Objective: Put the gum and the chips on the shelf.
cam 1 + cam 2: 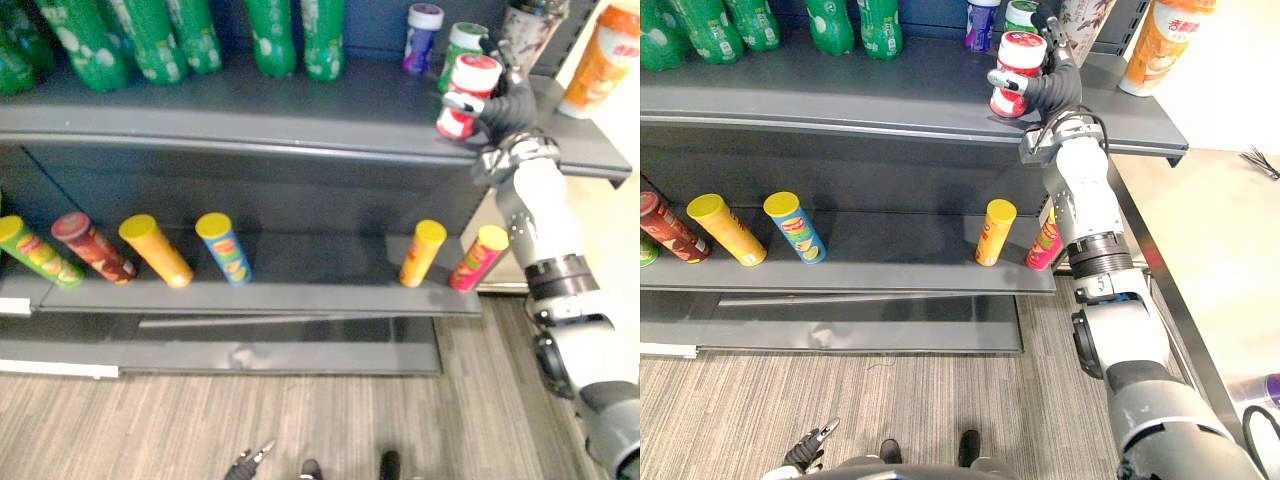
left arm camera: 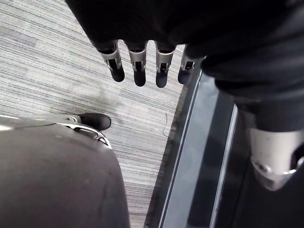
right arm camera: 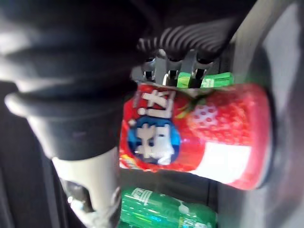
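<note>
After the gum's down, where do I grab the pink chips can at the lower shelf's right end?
Probably best: take the pink chips can round its middle, below the yellow lid, from the open shelf front. It is a slim round tube, the orange can stands close on its left, and the upper shelf blocks a reach from above.

- Upper shelf: you have green bottles in a row along its back, left half.
- Back right: purple jar, with a green jar just beside it.
- Near the front edge, right: red jar, upright.
- Far right end: orange bottle.
- Lower shelf, your left to right: green can, dark red can, yellow can, blue can. After a gap come the orange can and pink can.
</note>
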